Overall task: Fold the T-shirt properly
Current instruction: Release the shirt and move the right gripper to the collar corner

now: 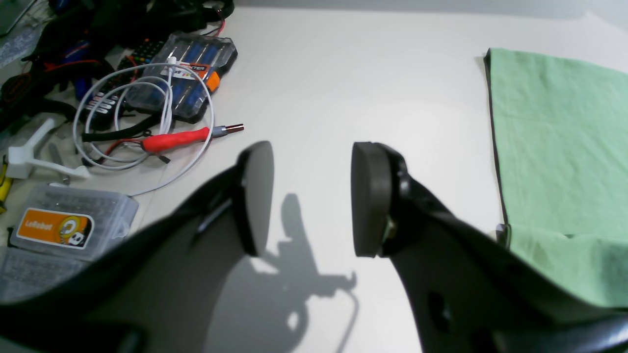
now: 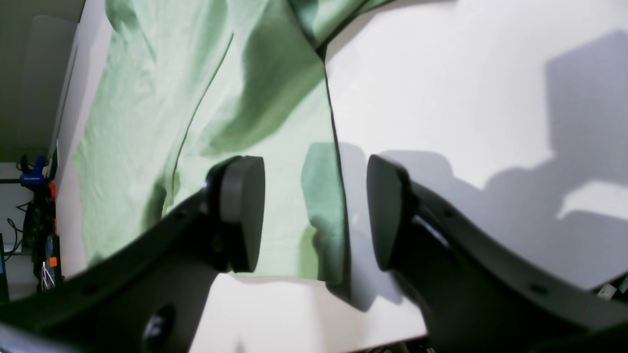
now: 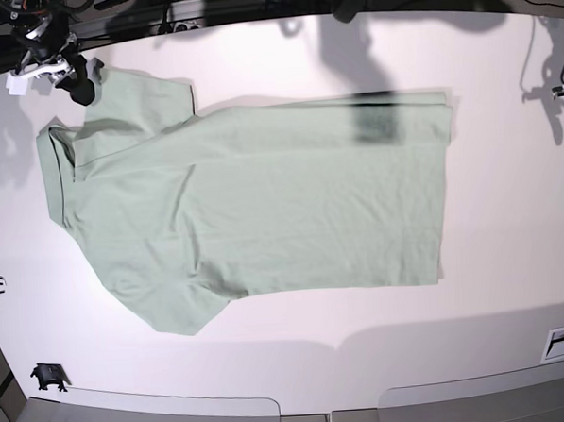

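T-shirt [image 3: 263, 212] lies partly folded mid-desk [image 3: 509, 209]. Left pincer [image 1: 311, 198] hovers over bare desk beside the shirt's hem, jaws wide, empty. Right pincer [image 2: 316, 213] hangs over the shirt's edge, wide, empty.

T-shirt [image 3: 263, 212]: one long side folded over, collar at left | table [image 3: 506, 161]: white, shadowed along near edge

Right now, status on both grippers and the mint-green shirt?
Left gripper open, empty, over bare white table. Right gripper open, hovering at edge of pale mint-green cloth T-shirt. Shirt partly folded. Nothing blocking.
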`<state>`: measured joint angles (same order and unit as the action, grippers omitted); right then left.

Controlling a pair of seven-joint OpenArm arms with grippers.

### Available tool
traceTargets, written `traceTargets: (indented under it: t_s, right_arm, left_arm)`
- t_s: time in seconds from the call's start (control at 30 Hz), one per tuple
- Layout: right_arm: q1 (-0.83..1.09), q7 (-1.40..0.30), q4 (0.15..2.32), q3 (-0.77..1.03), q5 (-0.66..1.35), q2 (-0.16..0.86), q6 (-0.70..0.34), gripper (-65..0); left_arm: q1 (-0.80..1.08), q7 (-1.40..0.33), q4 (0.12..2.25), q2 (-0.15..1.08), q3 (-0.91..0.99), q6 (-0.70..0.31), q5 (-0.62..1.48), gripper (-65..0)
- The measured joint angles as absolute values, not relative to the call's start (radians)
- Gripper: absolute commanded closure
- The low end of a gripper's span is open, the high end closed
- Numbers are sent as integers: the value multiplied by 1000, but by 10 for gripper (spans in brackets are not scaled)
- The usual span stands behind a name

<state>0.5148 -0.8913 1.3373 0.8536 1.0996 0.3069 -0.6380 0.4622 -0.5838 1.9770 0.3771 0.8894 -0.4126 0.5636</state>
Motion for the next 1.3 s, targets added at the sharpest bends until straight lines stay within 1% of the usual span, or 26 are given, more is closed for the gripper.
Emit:
traceTargets:
  t_s: [0.2, 0.33, 0.57, 0.8, 1.0, 1.03, 1.07, 1.17, 1.3]
  right_arm:
    - [515, -893, 1337, 854, 1097, 307, -638, -312]
    - [515, -941, 1337, 854, 1131, 307, -640, -312]
    - [515, -945, 1337, 851, 1134, 307, -639, -312]
    - [546, -938, 1339, 759, 1160, 310, -640, -312]
    - [545, -940, 1339, 741, 1160, 310, -640, -311]
    - [545, -940, 1339, 741, 1160, 310, -640, -302]
    - [545, -940, 1339, 741, 1160, 310, -640, -277]
    - [545, -936, 1340, 741, 1157, 310, -640, -178]
    - [546, -917, 1340, 741, 1153, 310, -640, -62]
  left_arm:
    - [462, -584, 1977, 377, 889, -413, 572, -239]
    - [462, -584, 1977, 377, 889, -413, 572, -239]
    - [462, -584, 1977, 377, 889, -413, 571, -239]
    - [462, -584, 1977, 377, 889, -413, 571, -239]
    - [462, -584, 1977, 377, 889, -413, 571, -239]
    - [462, -584, 1977, 377, 889, -413, 571, -239]
    - [462, -584, 1977, 377, 889, -413, 571, -239]
    - [462, -584, 1977, 377, 889, -413, 571, -239]
    - [462, -584, 1977, 377, 889, -413, 571, -239]
